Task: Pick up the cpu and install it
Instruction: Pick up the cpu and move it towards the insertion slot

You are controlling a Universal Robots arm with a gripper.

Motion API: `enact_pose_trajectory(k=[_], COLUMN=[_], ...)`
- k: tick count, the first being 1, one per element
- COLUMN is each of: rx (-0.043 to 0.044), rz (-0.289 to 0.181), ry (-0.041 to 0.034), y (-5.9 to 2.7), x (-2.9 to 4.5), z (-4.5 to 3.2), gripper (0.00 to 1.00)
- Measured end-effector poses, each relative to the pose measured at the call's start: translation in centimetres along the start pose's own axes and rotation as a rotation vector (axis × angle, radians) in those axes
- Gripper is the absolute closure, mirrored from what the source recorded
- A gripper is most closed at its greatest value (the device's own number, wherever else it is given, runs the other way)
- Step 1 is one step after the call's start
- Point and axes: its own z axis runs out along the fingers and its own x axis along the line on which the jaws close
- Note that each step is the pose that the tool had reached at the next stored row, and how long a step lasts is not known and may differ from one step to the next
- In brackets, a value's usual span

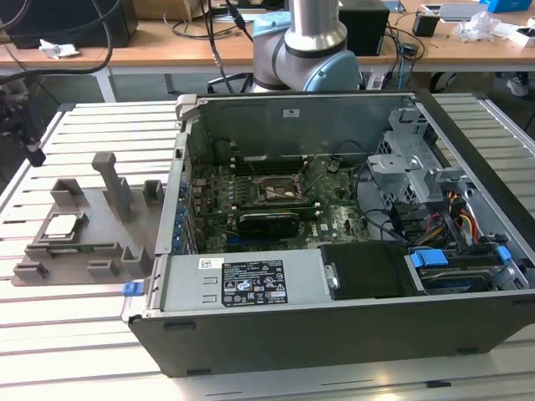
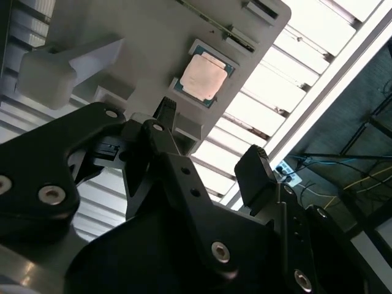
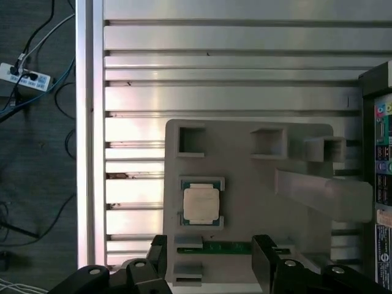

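Grey plastic forms the moulded fixture plate (image 1: 94, 244) at the exterior view's left, lying on the ribbed aluminium table (image 1: 75, 342). The small, flat, square, silvery-topped cpu (image 1: 63, 225) sits flat in a shallow square seat on that plate, with a tall grey upright post (image 1: 113, 182) just to its right.

Next comes the open dark-grey metal computer case (image 1: 334, 338), lying on its side with a white-and-black label sticker (image 1: 252, 282) on its near wall. Inside, the black-and-metal square socket frame (image 1: 280, 190) sits on the green motherboard with no chip in it, well apart from the cpu. Further right is a silver metal drive cage (image 1: 401, 163). The silver and pale-blue robot arm (image 1: 313, 33) rises behind the case.

In both wrist views the black two-fingered gripper (image 3: 210, 248) (image 2: 211, 131) hangs over the fixture plate (image 3: 245, 159) (image 2: 147, 43) with its fingers spread wide and nothing held. The cpu (image 3: 200, 204) (image 2: 204, 78) lies untouched in its seat, near the fingertips but apart from both.
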Motion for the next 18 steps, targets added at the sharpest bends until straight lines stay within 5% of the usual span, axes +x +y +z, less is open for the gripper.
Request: enact_pose_trajectory(k=[15, 18], rx=[0.0001, 0.0076], rz=[0.0, -0.002], ry=[0.0012, 0.0012], y=[-0.03, -0.04], x=[0.09, 0.1], z=[3.69, 4.15], gripper=[0.34, 0.34])
